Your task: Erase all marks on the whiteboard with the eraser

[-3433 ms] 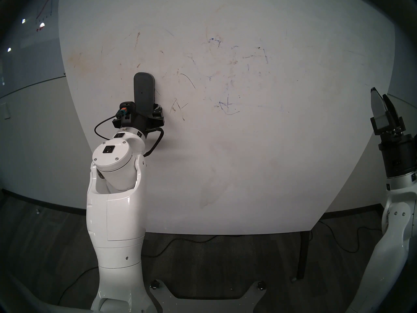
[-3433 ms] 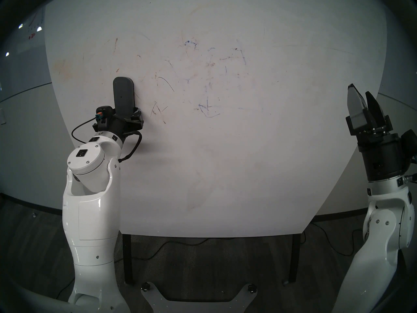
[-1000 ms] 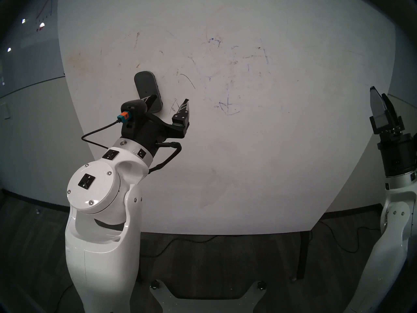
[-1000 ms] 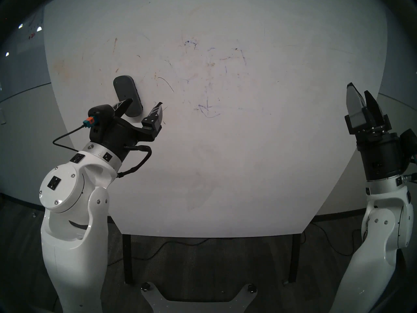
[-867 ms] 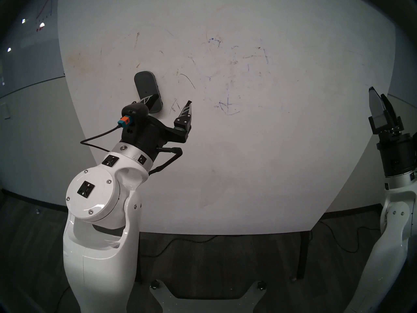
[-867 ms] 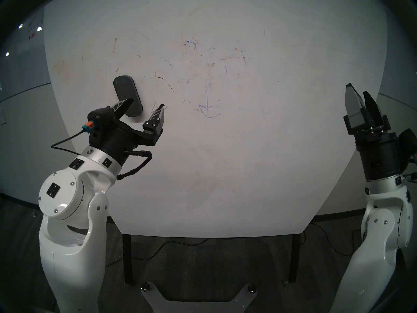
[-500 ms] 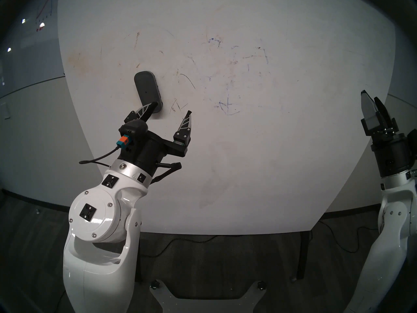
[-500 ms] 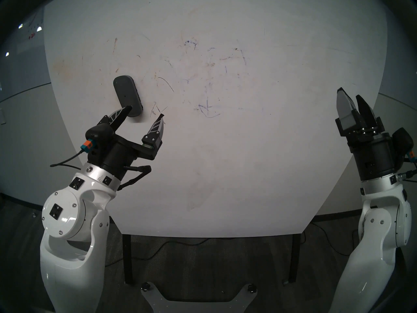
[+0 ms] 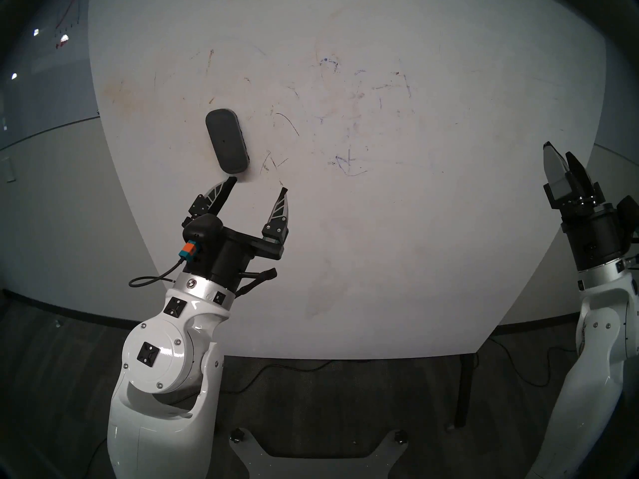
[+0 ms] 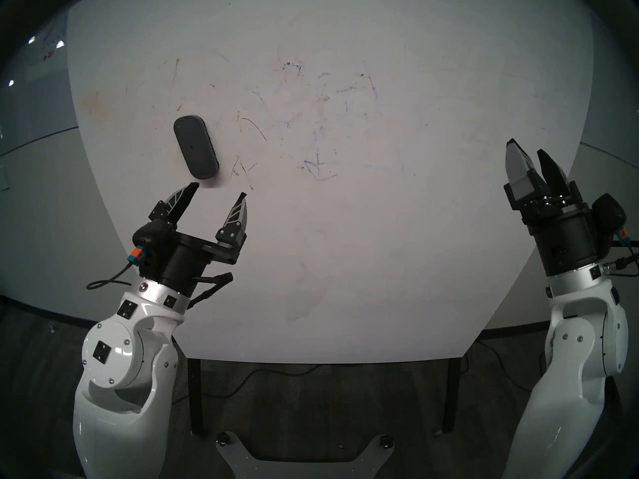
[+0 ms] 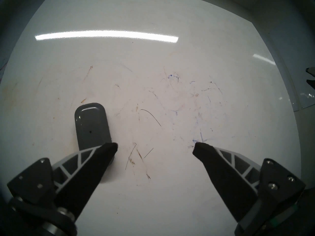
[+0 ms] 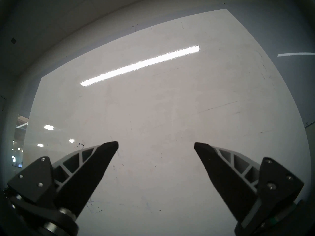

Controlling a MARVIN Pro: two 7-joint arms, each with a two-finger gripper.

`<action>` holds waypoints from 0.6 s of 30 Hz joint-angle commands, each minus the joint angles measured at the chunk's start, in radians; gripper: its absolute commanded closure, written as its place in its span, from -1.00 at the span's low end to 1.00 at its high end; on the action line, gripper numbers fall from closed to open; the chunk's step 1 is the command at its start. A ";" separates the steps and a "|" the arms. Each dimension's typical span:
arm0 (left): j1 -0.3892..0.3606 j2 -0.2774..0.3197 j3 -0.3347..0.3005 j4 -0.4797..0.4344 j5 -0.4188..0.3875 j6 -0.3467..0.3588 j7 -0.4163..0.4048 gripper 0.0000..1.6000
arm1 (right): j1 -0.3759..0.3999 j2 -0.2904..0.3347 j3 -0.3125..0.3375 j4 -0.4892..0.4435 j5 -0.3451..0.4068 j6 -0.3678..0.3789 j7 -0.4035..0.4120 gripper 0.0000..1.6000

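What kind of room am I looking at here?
Probably an office or lab room: a big scuffed whiteboard on dark legs, a wall panel with a red graph, and cables across a dark floor.

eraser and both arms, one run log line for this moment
eraser: on whiteboard, not held | left gripper: open, below eraser | right gripper: open, empty | blue marks: faint remnants
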 commanded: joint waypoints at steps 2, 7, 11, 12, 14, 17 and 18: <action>0.008 -0.001 0.003 -0.001 -0.010 -0.050 -0.003 -1.00 | -0.002 -0.006 -0.006 -0.016 -0.001 -0.005 0.001 -1.00; 0.008 0.003 0.003 0.003 -0.014 -0.058 -0.003 -1.00 | 0.000 -0.007 -0.011 -0.016 -0.005 -0.006 0.000 -1.00; 0.007 0.004 0.004 0.004 -0.016 -0.061 -0.003 -1.00 | 0.001 -0.007 -0.013 -0.016 -0.008 -0.009 0.001 -1.00; 0.007 0.004 0.004 0.005 -0.017 -0.063 -0.003 -1.00 | 0.001 -0.007 -0.014 -0.016 -0.009 -0.009 0.001 -1.00; 0.007 0.004 0.004 0.005 -0.017 -0.064 -0.004 -1.00 | 0.002 -0.006 -0.014 -0.016 -0.010 -0.009 0.003 -1.00; 0.007 0.004 0.003 0.006 -0.018 -0.066 -0.005 -1.00 | 0.003 -0.007 -0.015 -0.016 -0.012 -0.009 0.003 -1.00; 0.006 0.004 0.003 0.006 -0.019 -0.067 -0.006 -1.00 | 0.003 -0.007 -0.015 -0.016 -0.014 -0.009 0.003 -1.00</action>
